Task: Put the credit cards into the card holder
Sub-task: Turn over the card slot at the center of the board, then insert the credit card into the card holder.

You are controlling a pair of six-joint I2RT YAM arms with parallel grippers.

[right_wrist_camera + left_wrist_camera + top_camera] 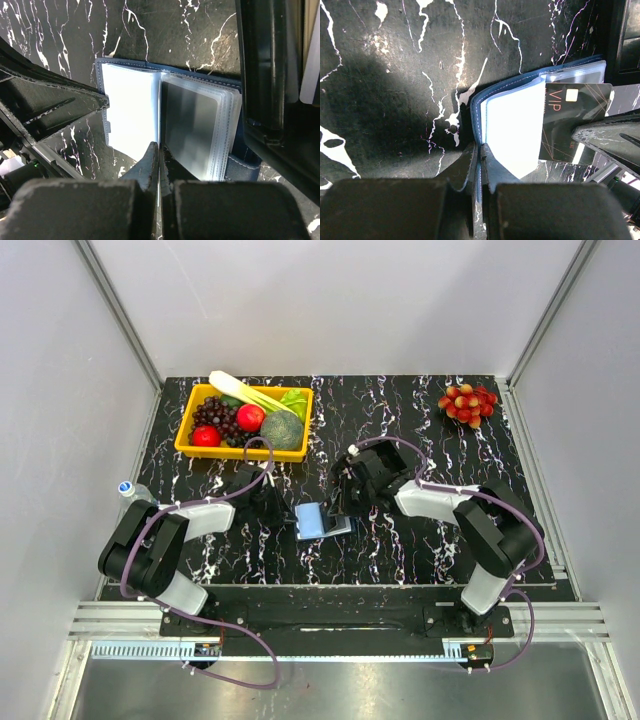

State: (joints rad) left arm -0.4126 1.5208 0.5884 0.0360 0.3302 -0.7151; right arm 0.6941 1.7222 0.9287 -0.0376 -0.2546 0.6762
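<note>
The dark-blue card holder (pixel 322 522) lies open on the black marbled table, its pale blue inside and clear sleeves (pixel 222 135) showing. My left gripper (pixel 480 150) is shut on the edge of the holder's cover (pixel 476 102). My right gripper (pixel 159 147) is shut on a thin credit card seen edge-on. The left wrist view shows it as a dark card marked VIP (pixel 570 120), partly inside a sleeve. In the top view the left gripper (pixel 285 512) and the right gripper (pixel 338 508) meet at the holder from either side. More cards (pixel 311 55) lie in the black tray.
The black open-topped tray (pixel 260 75) stands right beside the holder, under the right arm. A yellow basket (pixel 190 447) of fruit and vegetables is at the back left. A red fruit cluster (pixel 467 402) is at the back right. A bottle (pixel 128 490) stands at the left edge.
</note>
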